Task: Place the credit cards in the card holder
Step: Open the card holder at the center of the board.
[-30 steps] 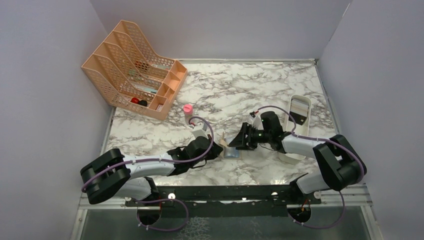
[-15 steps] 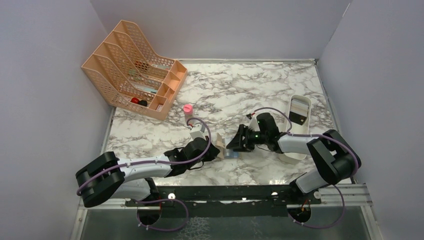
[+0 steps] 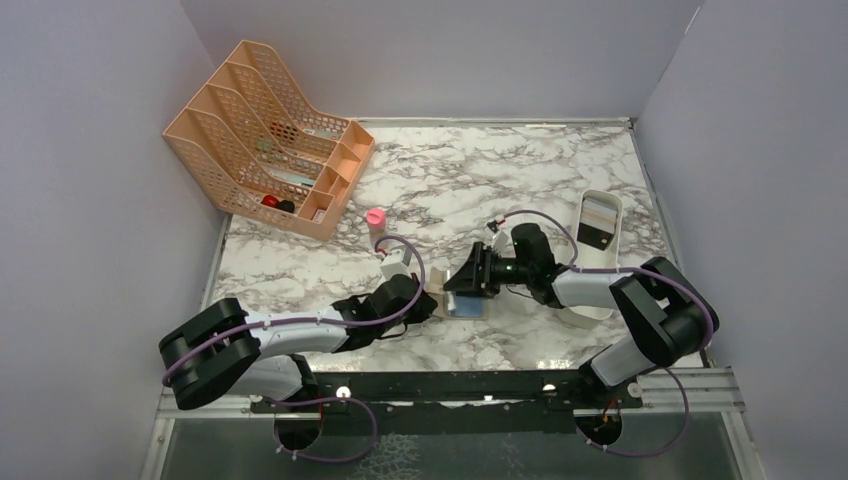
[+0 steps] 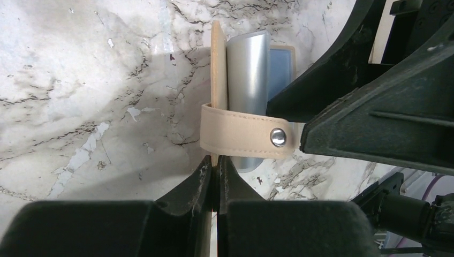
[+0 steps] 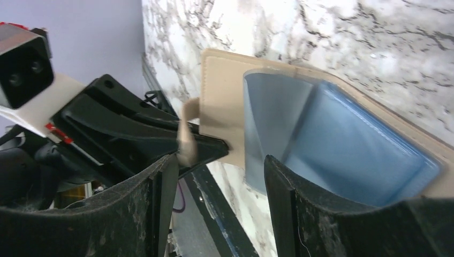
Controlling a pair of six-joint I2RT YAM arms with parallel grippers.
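A marble table point(image 3: 560, 170) is closed in by grey walls. Near the arms, the unfolded card holder point(image 3: 460, 305) is laid on it. Its tan flap is pinched by the left gripper point(image 4: 214, 163). The right gripper point(image 5: 219, 160) is spread wide over the blue inside. Farther off, a black card point(image 3: 597, 236) is seen in a white tray point(image 3: 600, 196).

Shows bright, even, diffuse light from overhead across the marble table point(image 3: 540, 170), sharp throughout, with only short soft shadows on it. At the left wrist, catches a soft shadow left of the card holder point(image 4: 217, 64), a sheen down the plastic sleeve point(image 4: 247, 75) and a glint on the snap point(image 4: 277, 137); leaves the left gripper point(image 4: 214, 163) near the lens black and blurred. At the right wrist, smears the holder's blue lining point(image 5: 348, 155) and strap point(image 5: 186, 140), washes out the marble, blurs the right gripper point(image 5: 219, 160).
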